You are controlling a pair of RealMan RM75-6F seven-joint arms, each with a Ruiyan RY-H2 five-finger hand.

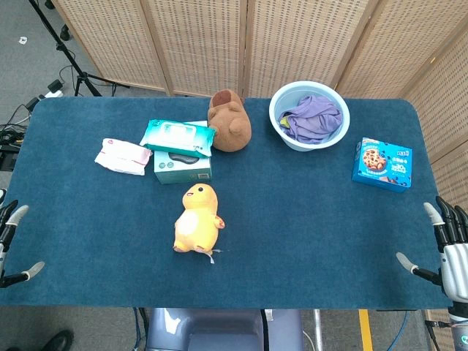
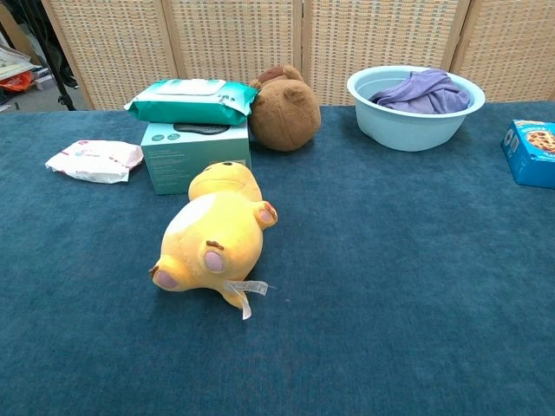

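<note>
- The worktop (image 1: pixel 307 219), covered in dark blue cloth, is carrying everything, with woven screens (image 1: pixel 292 36) standing behind its far edge.
- A pale blue basin (image 1: pixel 309 115) is sitting near the far edge, right of the middle, and is holding a crumpled purple cloth (image 1: pixel 314 117).
- A brown plush toy (image 1: pixel 229 121) is lying near the far edge, just left of the basin and touching the stacked packs beside it.
- A yellow plush toy (image 1: pixel 196 219) is lying on its back in the middle of the worktop, left of centre, with a white tag trailing toward the near edge.
- A grey-green tissue box (image 1: pixel 183 167) is sitting between the two plush toys, and a teal wipes pack (image 1: pixel 178 137) is resting on top of it.
- A blue cookie box (image 1: pixel 382 164) is lying flat close to the right edge; it is the thing nearest the right hand.
- A small white and pink pack (image 1: pixel 123 156) is lying toward the left edge, just beside the tissue box; it is the thing nearest the left hand, though well apart from it.
- The right hand (image 1: pixel 447 248) is hanging at the near right corner, its fingers (image 1: pixel 433 214) spreading apart and holding nothing.
- The left hand (image 1: pixel 9 245) is showing only partly at the near left corner, its fingers (image 1: pixel 17 213) spreading apart and holding nothing.
</note>
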